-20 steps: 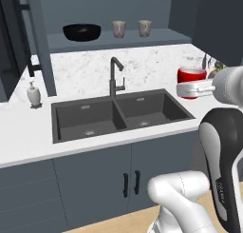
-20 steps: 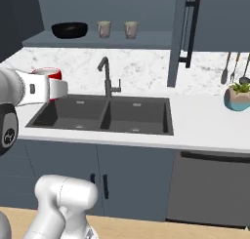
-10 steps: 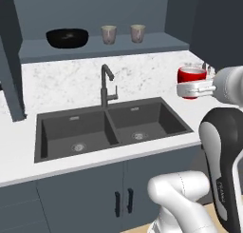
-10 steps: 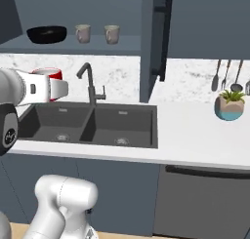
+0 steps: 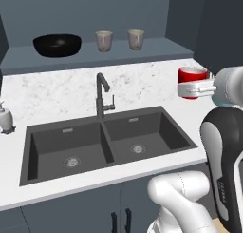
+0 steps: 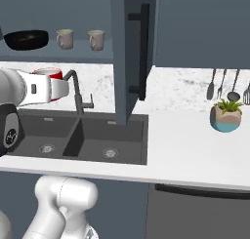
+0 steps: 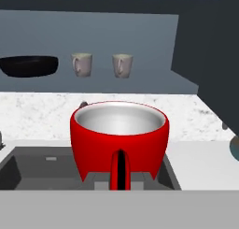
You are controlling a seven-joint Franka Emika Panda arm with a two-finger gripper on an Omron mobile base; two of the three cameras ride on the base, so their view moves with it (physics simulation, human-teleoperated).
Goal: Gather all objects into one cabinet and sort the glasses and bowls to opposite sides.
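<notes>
The base has rolled right along the counter over the last second, so sink (image 5: 109, 141) and shelf (image 5: 95, 56) have slid leftward in both base views. The gripper (image 5: 194, 89) stays clenched on the red cup (image 5: 192, 76), apparently by its lower wall. The bowl (image 5: 57, 44) and two tan cups (image 5: 119, 40) wait on the shelf; delivery remains.

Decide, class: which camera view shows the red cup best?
The hand view: the red cup sits close up, with its pale inside and handle plain. The left base view shows it small, held by the tool; the right base view shows just a red sliver.
</notes>
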